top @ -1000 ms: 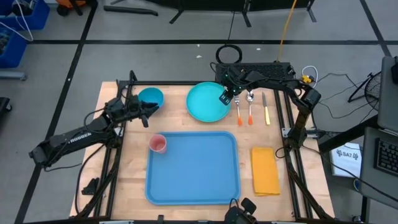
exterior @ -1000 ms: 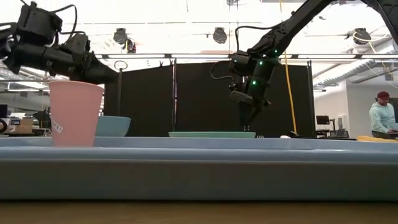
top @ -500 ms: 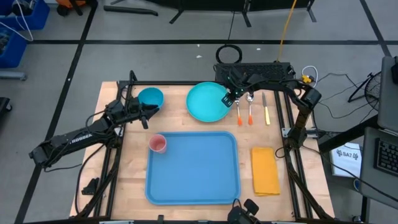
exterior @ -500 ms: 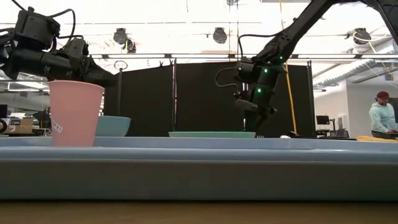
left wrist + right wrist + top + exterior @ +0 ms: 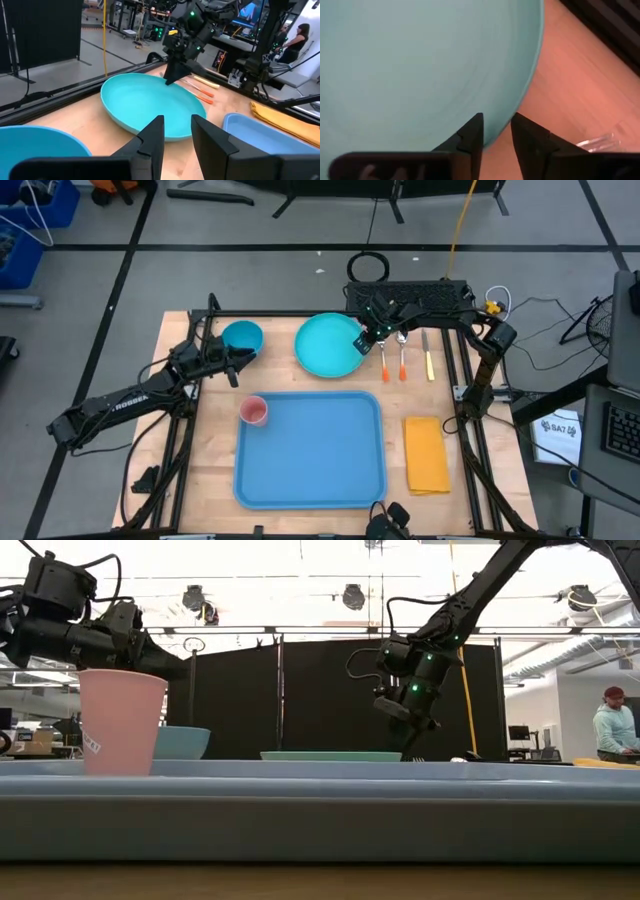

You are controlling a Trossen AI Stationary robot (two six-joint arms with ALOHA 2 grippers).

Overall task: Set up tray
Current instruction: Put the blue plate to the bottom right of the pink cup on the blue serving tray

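The round turquoise plate [image 5: 325,345] lies flat on the wooden table, beyond the far edge of the large blue tray [image 5: 310,452]. My right gripper [image 5: 367,340] slants down onto the plate's right edge, with its fingers astride the rim [image 5: 496,137]. My left gripper [image 5: 238,365] hovers near the small blue bowl [image 5: 242,336]; a narrow gap shows between its fingers [image 5: 176,134] and it holds nothing. A pink cup [image 5: 254,411] stands upright in the tray's far left corner. My right gripper is closing on the rim [image 5: 502,120] at the plate's right edge, one finger over the inside and one outside. It comes slanting down from the upper right [image 5: 405,748]. The plate stays flat on the table.
To the right of the plate lie two orange-handled pieces of cutlery [image 5: 392,360] and a yellow-handled one [image 5: 428,360]. A folded yellow-orange napkin [image 5: 427,452] lies to the right of the tray. A black frame borders the table. A person stands far off in the room [image 5: 612,725].
My right gripper has shifted a little toward the table's right edge, come down and tipped into a slant at the plate's right rim. The plate has then slid a short way along the table toward the left, staying flat.
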